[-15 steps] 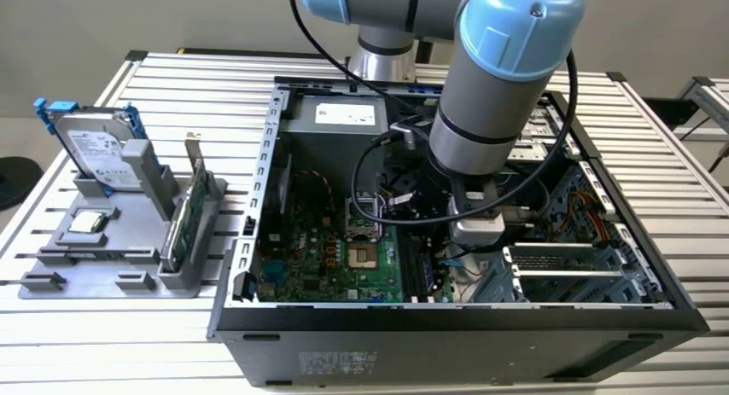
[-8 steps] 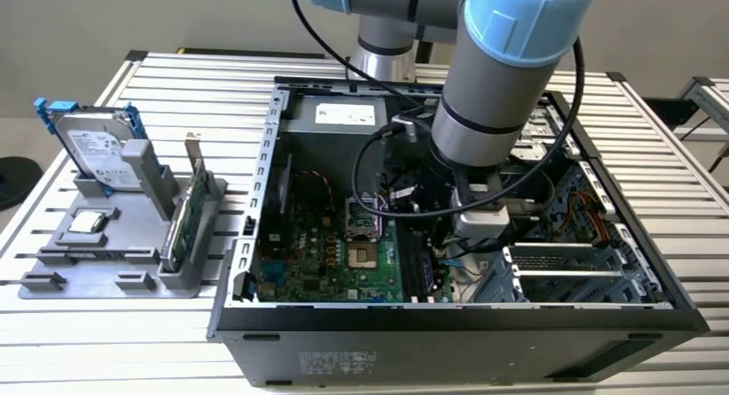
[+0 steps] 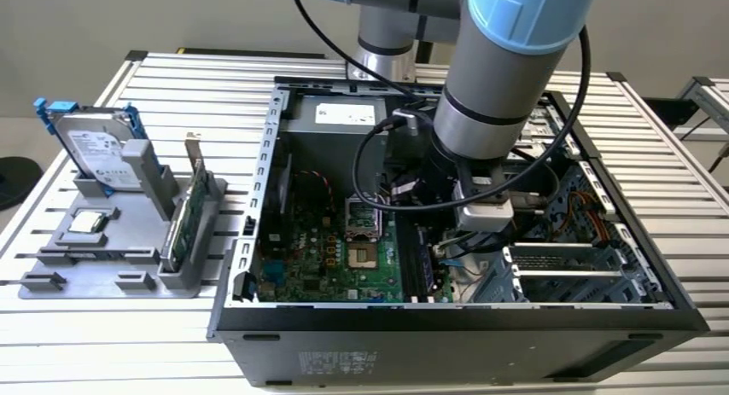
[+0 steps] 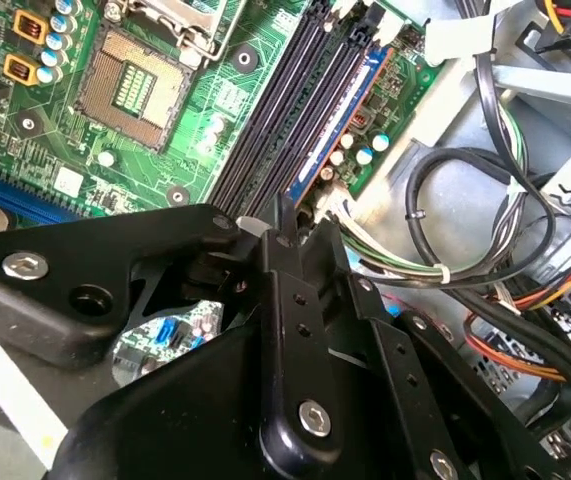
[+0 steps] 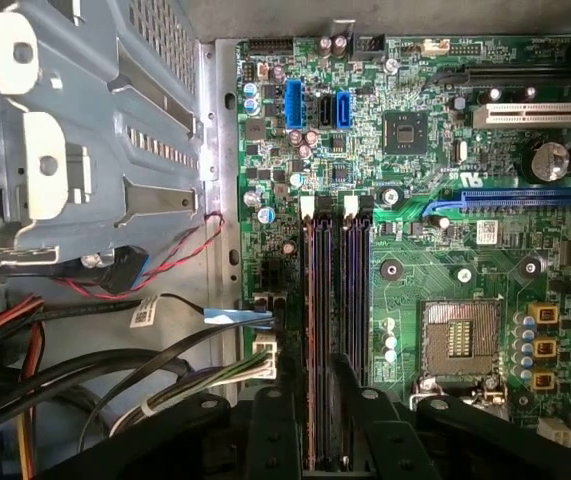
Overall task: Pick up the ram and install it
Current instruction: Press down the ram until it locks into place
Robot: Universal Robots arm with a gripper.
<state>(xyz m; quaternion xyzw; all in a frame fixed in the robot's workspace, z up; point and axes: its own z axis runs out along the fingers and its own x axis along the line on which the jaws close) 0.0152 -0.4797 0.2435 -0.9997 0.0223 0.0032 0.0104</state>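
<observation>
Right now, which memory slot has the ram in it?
The slot at the board's edge, beside the cables: the ram's blue side stands along it. The other slots are bare black.

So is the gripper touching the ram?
Touching. In the second wrist view the ram runs in between the fingertips of the gripper, with no gap showing.

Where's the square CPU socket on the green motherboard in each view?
Exterior view: square silver-framed CPU socket, middle of the green motherboard.
Second wrist view: socket beside the long black memory slots.
First wrist view: socket beside those slots.
Shared landmark: the slots.
</observation>
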